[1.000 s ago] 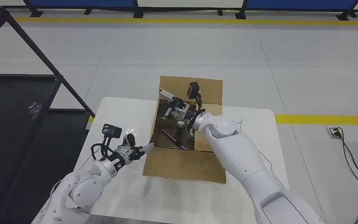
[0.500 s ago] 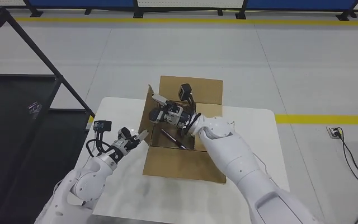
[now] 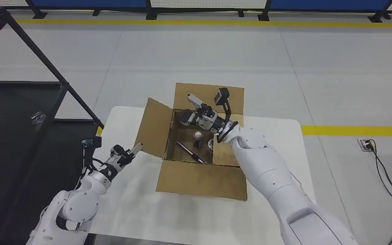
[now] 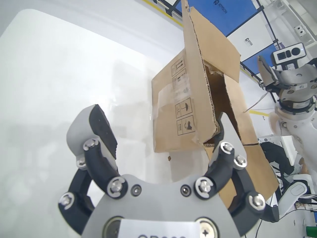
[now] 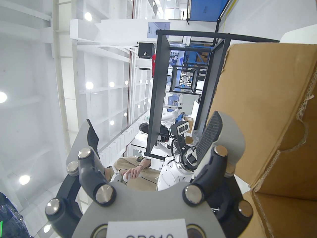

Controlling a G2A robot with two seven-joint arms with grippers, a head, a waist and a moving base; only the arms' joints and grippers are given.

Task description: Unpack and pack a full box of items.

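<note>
An open cardboard box [image 3: 202,179] stands in the middle of the white table [image 3: 131,202]. Its left flap [image 3: 153,126] is folded outward. Inside lie a dark pen-like stick [image 3: 190,152] and two small round items [image 3: 198,136]. My right gripper [image 3: 190,109] hovers open over the box's far left part; in the right wrist view the gripper [image 5: 151,134] holds nothing, with a cardboard flap [image 5: 260,100] beside one finger. My left gripper [image 3: 131,150] is open above the table left of the box. In its own view, the gripper [image 4: 166,134] faces the box [image 4: 178,110], one fingertip close to a torn flap corner.
The far flap [image 3: 208,95] reaches past the table's back edge and the near flap [image 3: 199,184] lies flat toward me. A black metal frame [image 3: 55,92] stands left of the table. Bare table surface surrounds the left gripper.
The box's left flap swung up and now lies outward. My left gripper drew back to the left, away from the box. My right gripper rose from inside the box toward its far side.
</note>
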